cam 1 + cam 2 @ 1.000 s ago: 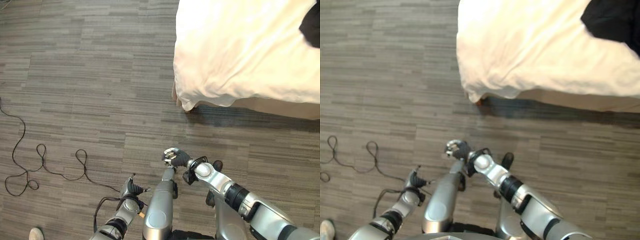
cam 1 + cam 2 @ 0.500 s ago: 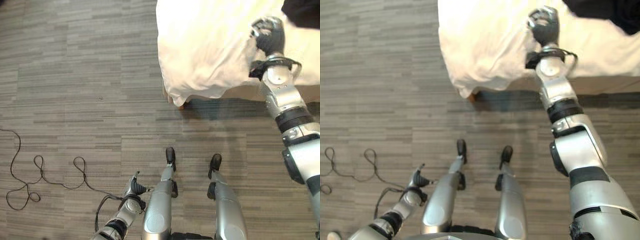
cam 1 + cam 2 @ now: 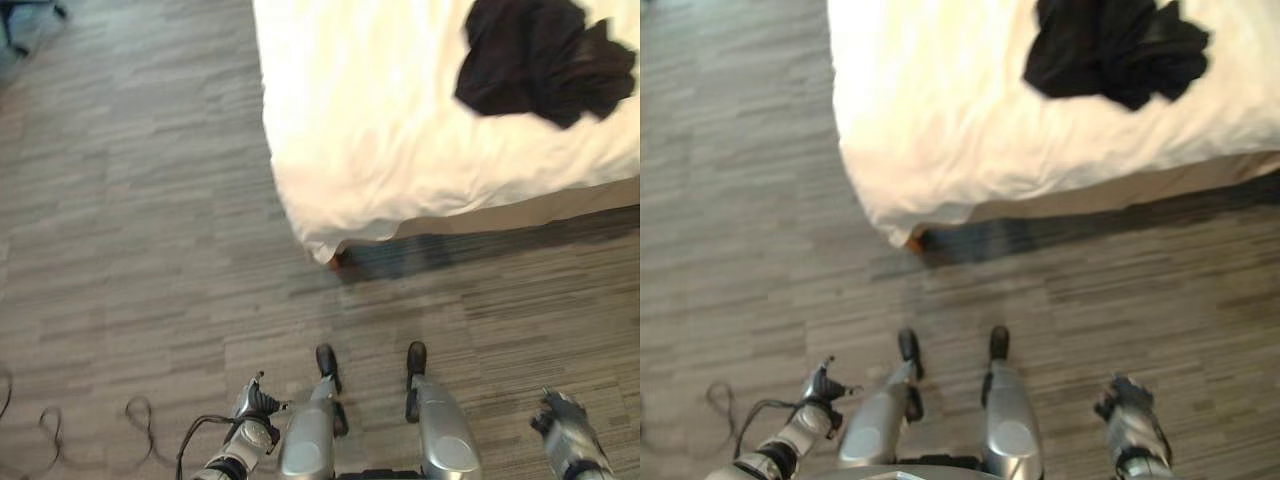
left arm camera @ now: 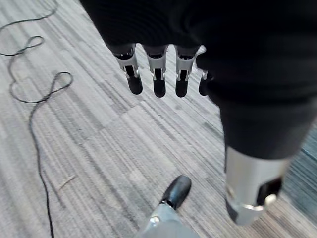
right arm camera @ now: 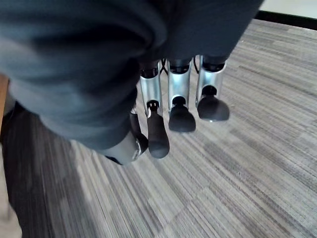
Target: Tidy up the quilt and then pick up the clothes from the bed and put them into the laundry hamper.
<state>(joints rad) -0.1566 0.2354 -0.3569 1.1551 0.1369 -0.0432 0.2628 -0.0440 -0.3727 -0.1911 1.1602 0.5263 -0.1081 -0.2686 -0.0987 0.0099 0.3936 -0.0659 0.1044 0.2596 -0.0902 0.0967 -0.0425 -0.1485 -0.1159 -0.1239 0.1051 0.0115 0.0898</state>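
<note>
A white quilt (image 3: 400, 120) covers the bed, lying fairly smooth and hanging over the near corner. A crumpled heap of black clothes (image 3: 540, 60) rests on it toward the far right. Both hands hang low over the carpet, well short of the bed. My left hand (image 3: 250, 405) is beside the left leg, its fingers (image 4: 157, 74) straight and holding nothing. My right hand (image 3: 560, 418) is low at the right, its fingers (image 5: 179, 94) relaxed and also empty.
Grey striped carpet (image 3: 130, 250) lies before and to the left of the bed. The bed's near corner stands on a small foot (image 3: 336, 263), with the beige base (image 3: 520, 205) running off right. A dark chair base (image 3: 25, 15) shows at the far left.
The right arm, raised to the quilt's edge half a second ago, has dropped to my side. The camera has shifted, bringing more of the bed and the black clothes into sight.
</note>
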